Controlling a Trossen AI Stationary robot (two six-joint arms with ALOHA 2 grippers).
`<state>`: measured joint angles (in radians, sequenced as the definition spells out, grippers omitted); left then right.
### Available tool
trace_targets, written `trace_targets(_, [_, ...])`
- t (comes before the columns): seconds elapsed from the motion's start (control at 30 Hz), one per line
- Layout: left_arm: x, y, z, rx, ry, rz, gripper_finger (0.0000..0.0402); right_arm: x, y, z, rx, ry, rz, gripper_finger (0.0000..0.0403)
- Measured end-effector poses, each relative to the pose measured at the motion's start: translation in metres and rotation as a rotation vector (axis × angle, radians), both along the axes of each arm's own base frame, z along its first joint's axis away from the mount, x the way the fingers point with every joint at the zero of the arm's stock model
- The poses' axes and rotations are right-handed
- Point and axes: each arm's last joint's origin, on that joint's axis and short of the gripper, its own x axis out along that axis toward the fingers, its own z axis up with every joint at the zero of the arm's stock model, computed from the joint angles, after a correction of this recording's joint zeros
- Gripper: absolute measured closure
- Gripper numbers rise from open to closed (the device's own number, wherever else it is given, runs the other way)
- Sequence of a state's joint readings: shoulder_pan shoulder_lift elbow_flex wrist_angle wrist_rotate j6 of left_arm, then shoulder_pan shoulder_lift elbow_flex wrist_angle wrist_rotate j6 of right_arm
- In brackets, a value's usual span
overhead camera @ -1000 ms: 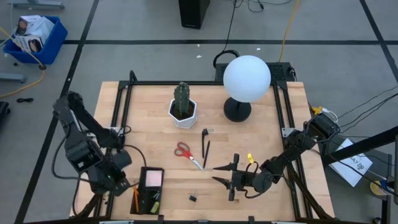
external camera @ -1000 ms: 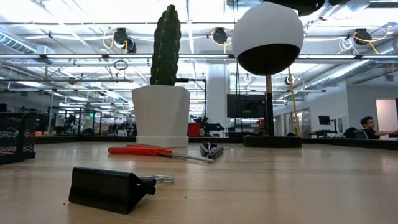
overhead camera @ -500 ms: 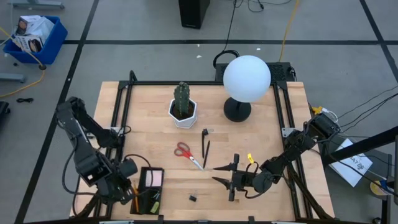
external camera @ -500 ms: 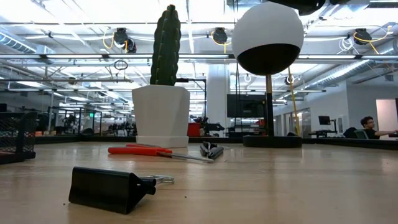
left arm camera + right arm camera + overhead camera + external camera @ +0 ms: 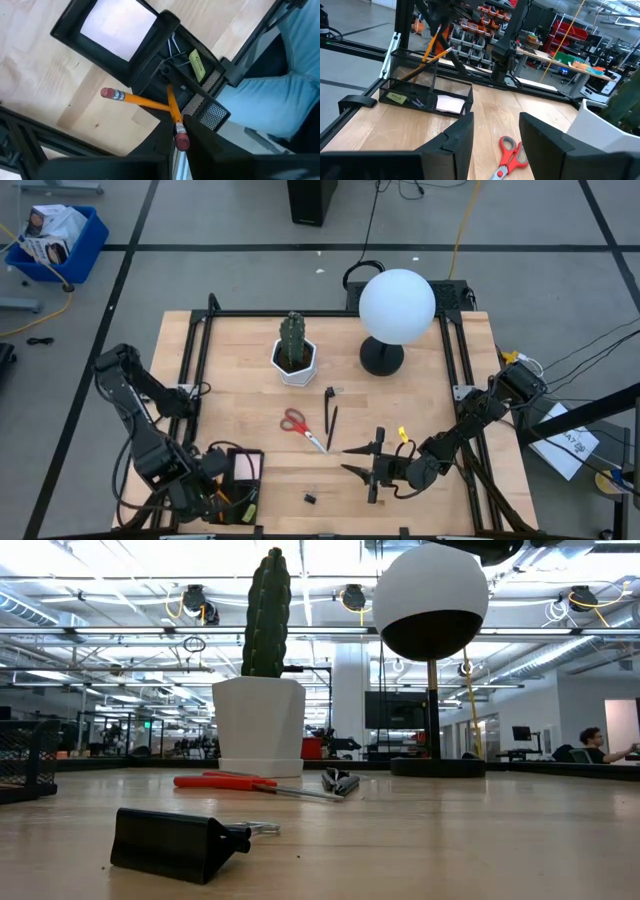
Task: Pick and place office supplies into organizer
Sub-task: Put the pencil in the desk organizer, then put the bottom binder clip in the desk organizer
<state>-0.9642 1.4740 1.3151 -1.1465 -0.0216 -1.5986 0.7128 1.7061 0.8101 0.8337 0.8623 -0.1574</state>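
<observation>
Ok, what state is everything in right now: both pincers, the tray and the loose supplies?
Right pincer: open, empty, raised over the table.
Left pincer: over the tray, grip unclear.
Tray: holds two pencils and a pink pad.
Pencils: leaning in the tray.
Scissors: closed, flat on the table.
Pens: loose on the table.
Clip: loose on the table.

scissors (image 5: 293,421): red handles; organizer (image 5: 240,485): black mesh; pencils (image 5: 145,102): orange; pad (image 5: 245,467): perhaps pink

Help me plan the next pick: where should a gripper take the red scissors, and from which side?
Grip the scissors from straight above, probably across the closed blades just past the red handles: they lie flat on the table, and the blades are narrow enough for the fingers.
</observation>
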Motion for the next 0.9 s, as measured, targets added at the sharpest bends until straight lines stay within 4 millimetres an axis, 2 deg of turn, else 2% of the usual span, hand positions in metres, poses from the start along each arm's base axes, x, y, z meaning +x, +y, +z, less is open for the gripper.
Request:
trace_targets(0.17, [0.001,0.000,0.000,0.026,-0.032,-0.028,0.0348,0.000,0.000,0.000,0.000,0.000,0.000,0.0250])
trace_targets(0.7, [0.008,0.008,0.002,0.113,-0.133,-0.114,0.0344,0.000,0.000,0.000,0.000,0.001,0.000,0.0250])
trace_targets(0.9, [0.014,0.013,0.004,0.313,-0.329,-0.154,0.0344,0.002,-0.004,-0.005,0.027,0.039,-0.019,0.0250])
